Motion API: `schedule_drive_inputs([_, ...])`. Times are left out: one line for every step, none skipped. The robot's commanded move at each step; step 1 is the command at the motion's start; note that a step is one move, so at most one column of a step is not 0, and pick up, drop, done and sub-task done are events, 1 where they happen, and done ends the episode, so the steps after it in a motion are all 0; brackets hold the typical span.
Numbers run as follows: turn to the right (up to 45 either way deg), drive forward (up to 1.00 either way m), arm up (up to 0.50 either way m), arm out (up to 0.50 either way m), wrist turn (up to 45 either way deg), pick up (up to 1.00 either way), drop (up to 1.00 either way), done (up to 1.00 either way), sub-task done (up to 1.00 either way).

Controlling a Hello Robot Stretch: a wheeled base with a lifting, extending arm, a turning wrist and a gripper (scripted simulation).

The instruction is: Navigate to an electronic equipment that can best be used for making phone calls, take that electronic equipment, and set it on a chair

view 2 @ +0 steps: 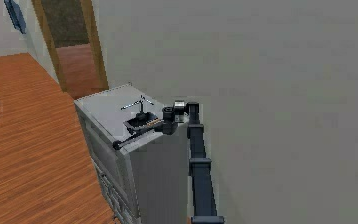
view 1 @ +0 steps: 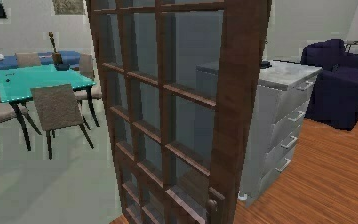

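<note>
My gripper (view 2: 135,108) reaches over the top of a white dresser (view 2: 105,108) at the end of the dark arm. A small dark flat thing (view 2: 139,123) lies on the dresser top right by the fingers; it may be the phone. I cannot tell whether the gripper holds anything. In the forward view, beige chairs (view 1: 59,108) stand around a turquoise dining table (view 1: 27,82) at the left. The same white dresser (view 1: 283,110) shows there at the right.
A wooden door with glass panes (view 1: 172,110) stands close in front, across the middle of the forward view. A dark purple armchair (view 1: 337,80) sits at the far right. A wood-framed doorway (view 2: 72,45) and orange wood floor (view 2: 27,140) lie left of the dresser.
</note>
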Motion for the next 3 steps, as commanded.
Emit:
schedule_drive_inputs([0.0,0.0,0.1,0.0,0.0,0.0,0.0,0.0,0.0])
schedule_drive_inputs([0.0,0.0,-0.1,0.0,0.0,0.0,0.0,0.0,0.0])
schedule_drive_inputs([0.0,0.0,0.1,0.0,0.0,0.0,0.0,0.0,0.0])
